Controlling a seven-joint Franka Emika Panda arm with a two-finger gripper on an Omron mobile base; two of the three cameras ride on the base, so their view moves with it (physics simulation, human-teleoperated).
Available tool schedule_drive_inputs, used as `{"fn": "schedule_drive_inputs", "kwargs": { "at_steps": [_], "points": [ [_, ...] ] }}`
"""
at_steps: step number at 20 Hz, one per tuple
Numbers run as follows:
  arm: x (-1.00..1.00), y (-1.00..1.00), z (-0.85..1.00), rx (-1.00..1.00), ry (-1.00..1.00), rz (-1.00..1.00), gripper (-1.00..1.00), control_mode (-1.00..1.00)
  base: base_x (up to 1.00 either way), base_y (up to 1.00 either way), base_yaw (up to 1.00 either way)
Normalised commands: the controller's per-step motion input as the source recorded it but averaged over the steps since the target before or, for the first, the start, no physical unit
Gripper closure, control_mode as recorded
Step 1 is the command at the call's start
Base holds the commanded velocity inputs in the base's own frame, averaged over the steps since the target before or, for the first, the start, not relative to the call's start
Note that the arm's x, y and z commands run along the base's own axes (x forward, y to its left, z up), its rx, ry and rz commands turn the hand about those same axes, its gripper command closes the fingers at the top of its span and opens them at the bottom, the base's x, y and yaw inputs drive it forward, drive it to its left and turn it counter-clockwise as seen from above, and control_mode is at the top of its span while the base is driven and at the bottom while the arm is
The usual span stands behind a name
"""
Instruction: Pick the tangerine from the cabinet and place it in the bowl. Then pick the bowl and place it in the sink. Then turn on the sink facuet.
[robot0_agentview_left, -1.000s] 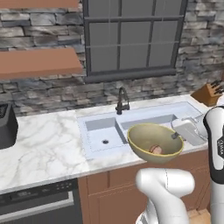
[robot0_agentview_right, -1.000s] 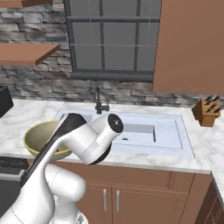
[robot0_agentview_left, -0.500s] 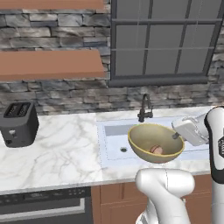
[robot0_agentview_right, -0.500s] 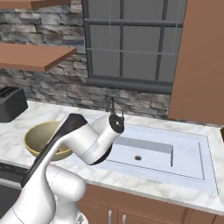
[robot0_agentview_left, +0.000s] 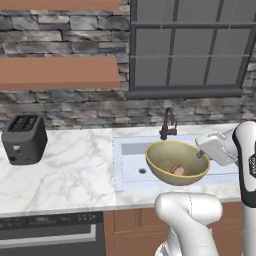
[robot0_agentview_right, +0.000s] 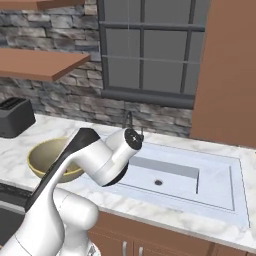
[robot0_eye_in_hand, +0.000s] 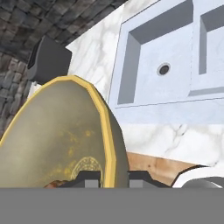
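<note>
You've got a smooth dull-gold bowl (robot0_agentview_left: 175, 161) with a brighter yellow rim, its inside mottled and worn-looking up close, and the sink (robot0_agentview_right: 175, 177) reads as smooth, matt, pale bluish white. Your counter (robot0_agentview_left: 75, 172) is glossy white marble with grey veins, the wall (robot0_agentview_left: 65, 107) rough grey stone. The shelf (robot0_agentview_left: 57, 72) looks like flat matt brown wood; the toaster (robot0_agentview_left: 25, 139) is dark and matt.

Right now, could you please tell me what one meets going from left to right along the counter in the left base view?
Toaster → bare marble counter → sink's left edge → bowl holding the tangerine → end effector gripping the bowl's rim.
</note>
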Motion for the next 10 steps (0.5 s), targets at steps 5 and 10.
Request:
{"fn": "schedule_drive_inputs", "kwargs": {
  "at_steps": [5,10],
  "points": [
    [0.00,0.00,0.00,0.00,0.00,0.00,1.00,1.00,0.14,-0.43,0.05],
    [0.00,0.00,0.00,0.00,0.03,0.00,1.00,-1.00,0.04,-0.08,0.00]
  ]
}}
